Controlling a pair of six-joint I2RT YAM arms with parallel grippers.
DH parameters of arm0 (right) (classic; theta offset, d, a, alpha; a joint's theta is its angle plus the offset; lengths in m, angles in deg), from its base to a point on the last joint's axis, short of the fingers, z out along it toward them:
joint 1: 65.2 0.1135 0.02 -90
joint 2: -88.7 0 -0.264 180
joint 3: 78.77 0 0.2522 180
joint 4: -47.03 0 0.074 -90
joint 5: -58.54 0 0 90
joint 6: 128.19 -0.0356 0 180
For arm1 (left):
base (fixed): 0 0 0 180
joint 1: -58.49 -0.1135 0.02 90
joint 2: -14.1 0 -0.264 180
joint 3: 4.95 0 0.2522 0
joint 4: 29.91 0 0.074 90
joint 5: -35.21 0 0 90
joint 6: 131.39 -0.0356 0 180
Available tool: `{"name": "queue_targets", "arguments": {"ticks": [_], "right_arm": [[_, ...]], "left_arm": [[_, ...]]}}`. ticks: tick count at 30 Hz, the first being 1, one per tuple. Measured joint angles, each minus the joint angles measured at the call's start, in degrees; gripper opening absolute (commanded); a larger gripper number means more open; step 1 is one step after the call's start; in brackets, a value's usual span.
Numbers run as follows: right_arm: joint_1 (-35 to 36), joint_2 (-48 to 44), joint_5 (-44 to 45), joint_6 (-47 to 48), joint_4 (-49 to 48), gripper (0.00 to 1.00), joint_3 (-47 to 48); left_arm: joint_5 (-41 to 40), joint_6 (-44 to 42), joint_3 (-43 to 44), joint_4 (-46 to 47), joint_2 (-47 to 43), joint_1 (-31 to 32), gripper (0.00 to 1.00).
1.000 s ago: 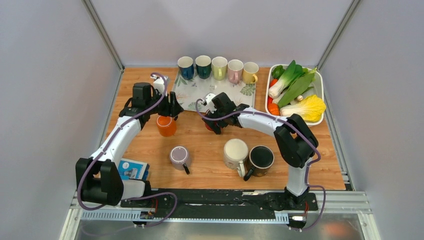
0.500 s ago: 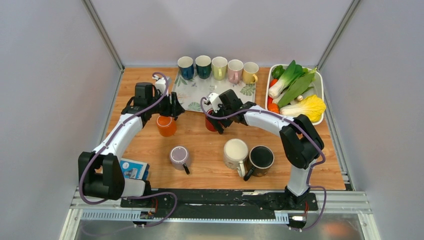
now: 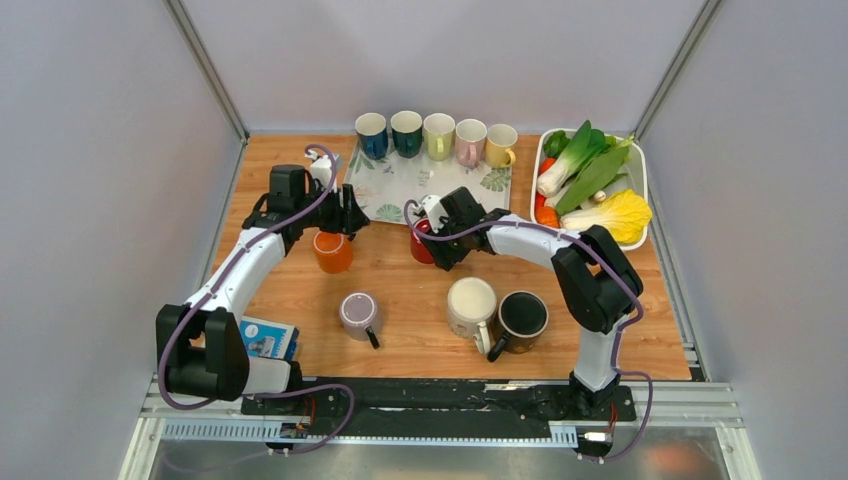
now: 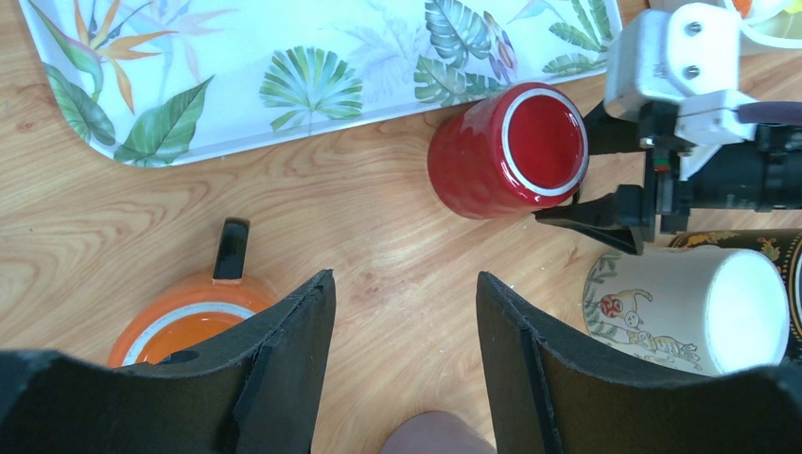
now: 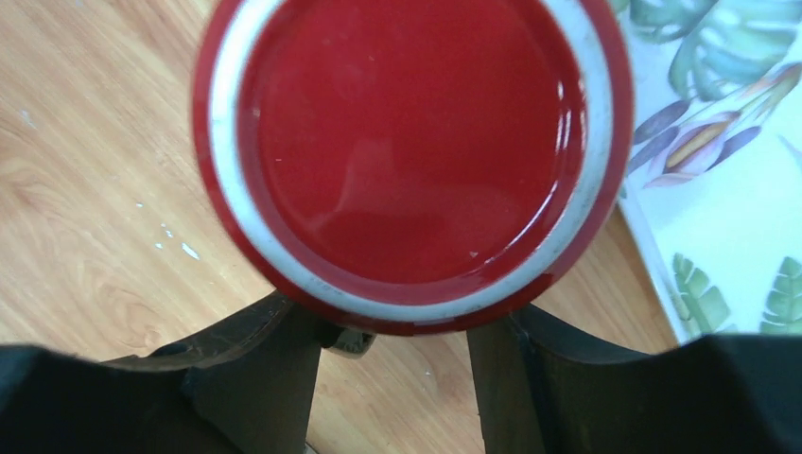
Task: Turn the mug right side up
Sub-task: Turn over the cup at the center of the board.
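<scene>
The red mug point(image 3: 419, 247) stands upside down on the wood just in front of the leaf-print tray point(image 3: 400, 190), its white-ringed base point(image 5: 407, 151) facing up. My right gripper point(image 3: 438, 243) has come at it from the right. Its two fingers point(image 5: 274, 359) run in under the base rim on either side, and their tips and any contact are hidden by the mug point(image 4: 506, 151). A gap of bare wood shows between them. My left gripper point(image 3: 345, 215) hovers open and empty point(image 4: 405, 284) beside an upside-down orange mug point(image 3: 332, 252).
Several mugs point(image 3: 437, 135) line the back of the tray. A purple mug point(image 3: 358, 312), a cream mug point(image 3: 472, 305) and a black mug point(image 3: 522, 315) stand toward the front. A white bin of vegetables point(image 3: 640, 165) is at the back right, a blue booklet point(image 3: 265, 338) at the front left.
My right gripper slid in toward the red mug and its jaws narrowed round it. The left arm shifted slightly, then stayed still.
</scene>
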Motion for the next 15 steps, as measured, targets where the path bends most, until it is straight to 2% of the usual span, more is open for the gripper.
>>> {"name": "queue_targets", "arguments": {"ticks": [5,9,10,15], "right_arm": [[-0.6,1.8,-1.3,0.1,-0.2,0.36,-0.2],[-0.8,2.4,-2.9,1.1,-0.8,0.04,-0.2],[-0.9,2.4,-2.8,1.6,-0.9,0.00,-0.2],[-1.3,2.1,-4.9,3.3,0.2,0.00,0.2]], "left_arm": [[0.0,-0.4,0.0,0.0,-0.9,0.0,0.64],[0.0,-0.4,0.0,0.0,-2.1,0.0,0.63],[0.1,-0.4,0.0,0.0,-2.3,0.0,0.63],[0.8,-3.5,-0.1,0.8,-2.4,0.1,0.64]]}}
